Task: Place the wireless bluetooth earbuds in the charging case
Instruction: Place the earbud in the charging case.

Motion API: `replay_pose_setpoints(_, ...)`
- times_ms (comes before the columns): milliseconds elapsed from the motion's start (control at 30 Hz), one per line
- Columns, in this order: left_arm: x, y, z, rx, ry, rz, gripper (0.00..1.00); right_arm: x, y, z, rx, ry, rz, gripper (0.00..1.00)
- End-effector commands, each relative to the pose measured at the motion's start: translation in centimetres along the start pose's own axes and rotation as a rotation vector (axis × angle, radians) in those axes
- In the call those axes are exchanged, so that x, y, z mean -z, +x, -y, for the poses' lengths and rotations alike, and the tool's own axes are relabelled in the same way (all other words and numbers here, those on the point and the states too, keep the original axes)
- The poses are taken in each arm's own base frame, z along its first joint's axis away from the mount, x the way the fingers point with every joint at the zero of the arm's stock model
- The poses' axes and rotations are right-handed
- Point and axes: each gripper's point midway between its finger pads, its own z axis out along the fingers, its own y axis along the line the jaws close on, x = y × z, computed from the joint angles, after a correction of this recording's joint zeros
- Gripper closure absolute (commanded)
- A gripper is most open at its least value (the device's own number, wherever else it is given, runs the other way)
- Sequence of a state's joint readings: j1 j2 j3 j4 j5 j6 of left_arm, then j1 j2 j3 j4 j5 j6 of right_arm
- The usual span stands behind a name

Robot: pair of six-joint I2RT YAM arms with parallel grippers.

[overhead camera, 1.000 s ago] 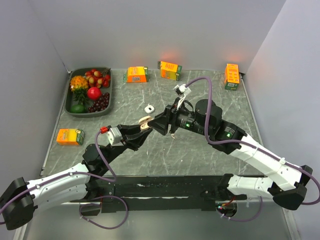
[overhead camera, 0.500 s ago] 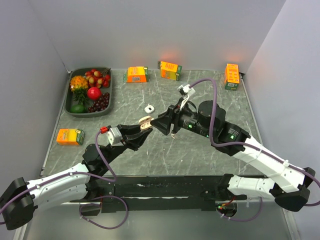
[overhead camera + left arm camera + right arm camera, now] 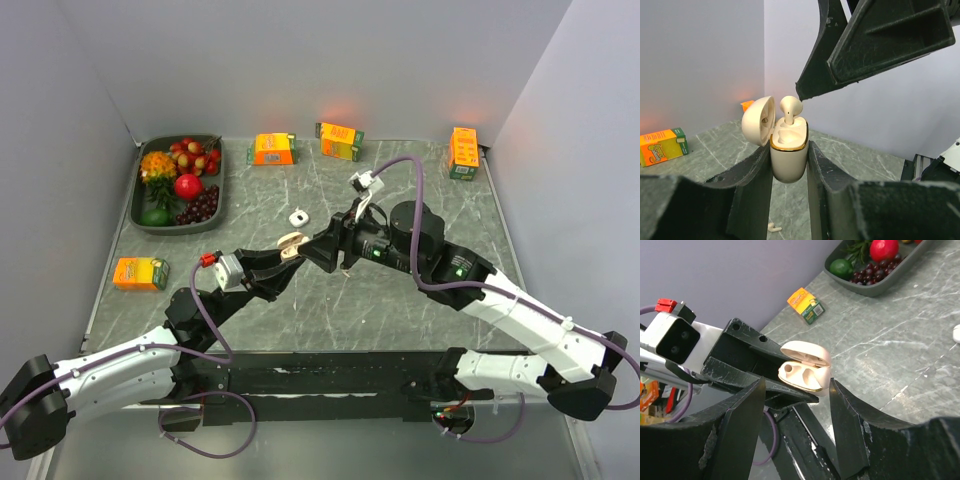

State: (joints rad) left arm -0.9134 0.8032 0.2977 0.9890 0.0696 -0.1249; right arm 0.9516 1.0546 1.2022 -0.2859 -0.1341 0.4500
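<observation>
so one earbud point(image 3: 790, 107) is sitting in the charging case point(image 3: 788, 155), stem down and its rounded head poking up over the gold rim. The lid point(image 3: 760, 121) is flipped open and hangs off to the left in the left wrist view. The other earbud point(image 3: 773, 227) is lying on the table point(image 3: 725, 145), down below the case and well apart from it

The left gripper point(image 3: 789, 157) is clamped on the case body, one finger on each side. It holds the case upright and up off the table, around the middle of the scene. The right gripper point(image 3: 322, 250) is pulled in close from the right, jaws spread apart and not closed on anything. From the left wrist view its fingers point(image 3: 890, 37) hang just above the seated earbud, not touching it as far as I can see

Further out, a little white rounded-square piece point(image 3: 297, 216) sits on the table just beyond the case. There's a dark tray point(image 3: 170, 229) of fruit in the far left corner. An orange carton point(image 3: 273, 149) and another carton point(image 3: 340, 140) sit along the far edge, a third carton point(image 3: 463, 152) stands in the far right corner, and a fourth carton point(image 3: 139, 272) is by the left edge, nearer than the tray
</observation>
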Motion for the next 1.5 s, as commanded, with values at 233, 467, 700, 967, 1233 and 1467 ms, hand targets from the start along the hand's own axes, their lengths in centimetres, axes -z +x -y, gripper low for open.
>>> replay_pose_setpoints(233,-0.9,-2.6,0.2,0.003,0.005,0.078,0.99,-0.1,0.0,-1.8,-0.016,-0.065,-0.012,0.39)
replay_pose_setpoints(467,-1.0,-2.5,0.3,0.005,0.009,0.074,0.99,-0.3,0.2,-2.7,-0.016,-0.095,-0.021,0.38)
replay_pose_setpoints(700,-1.0,-2.5,0.3,0.009,0.010,0.076,0.99,-0.5,0.1,-3.4,-0.011,-0.118,-0.020,0.38)
replay_pose_setpoints(967,-1.0,-2.5,0.4,0.013,0.011,0.076,0.99,-0.9,-0.2,-3.8,-0.003,-0.124,-0.018,0.38)
replay_pose_setpoints(1233,-0.8,-2.3,0.3,0.010,0.006,0.070,0.99,1.5,-3.2,-3.5,0.055,-0.071,0.076,0.37)
replay_pose_setpoints(1467,-0.9,-2.4,0.4,0.016,0.013,0.074,0.99,1.8,-2.5,-1.9,0.068,-0.009,0.064,0.37)
